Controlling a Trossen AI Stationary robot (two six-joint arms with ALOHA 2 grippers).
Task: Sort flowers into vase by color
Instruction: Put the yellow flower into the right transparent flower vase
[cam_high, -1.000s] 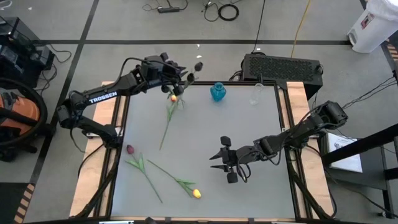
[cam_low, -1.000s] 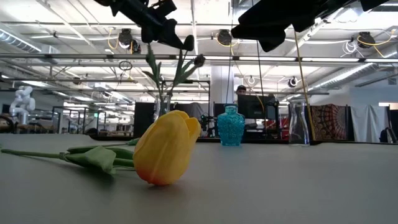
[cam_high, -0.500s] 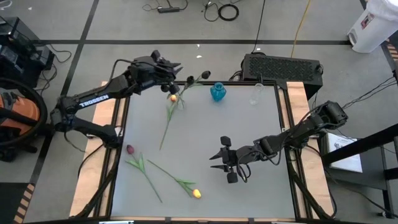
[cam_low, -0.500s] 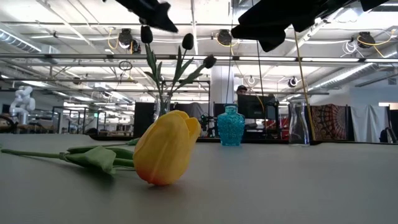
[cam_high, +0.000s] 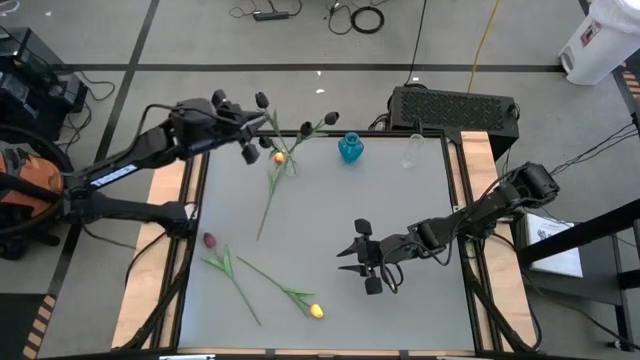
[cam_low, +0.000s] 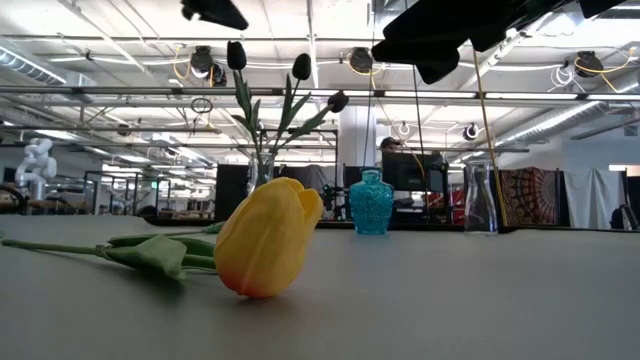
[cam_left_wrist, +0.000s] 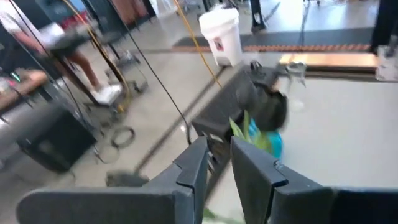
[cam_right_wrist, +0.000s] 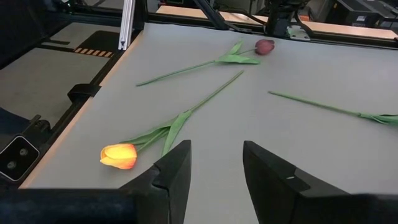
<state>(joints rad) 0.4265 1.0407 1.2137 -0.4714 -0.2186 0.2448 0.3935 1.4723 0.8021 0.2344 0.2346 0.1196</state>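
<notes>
Three black tulips (cam_high: 305, 128) stand with their stems in a clear vase (cam_low: 262, 168) at the table's far left, buds spread apart (cam_low: 300, 67). My left gripper (cam_high: 247, 128) hovers left of them, above the table's far-left corner, narrowly open (cam_left_wrist: 216, 167) and empty. A yellow tulip (cam_high: 279, 157) lies beside that vase, its stem reaching toward the near side. A dark red-purple tulip (cam_high: 209, 240) and a second yellow tulip (cam_high: 316, 311) lie flat near the near-left corner. My right gripper (cam_high: 362, 257) hangs open over the table's middle-right (cam_right_wrist: 214, 165), empty.
A blue vase (cam_high: 349, 148) and an empty clear vase (cam_high: 412, 152) stand along the far edge. A black box (cam_high: 455, 105) sits beyond the table. Bare tabletop (cam_high: 400, 200) lies between the vases and my right gripper.
My left gripper has drawn back from the black tulips, rising and moving toward the table's left edge. The black tulip it was at now stands free in the clear vase with the other two, their stems fanned out. My right arm has kept still.
</notes>
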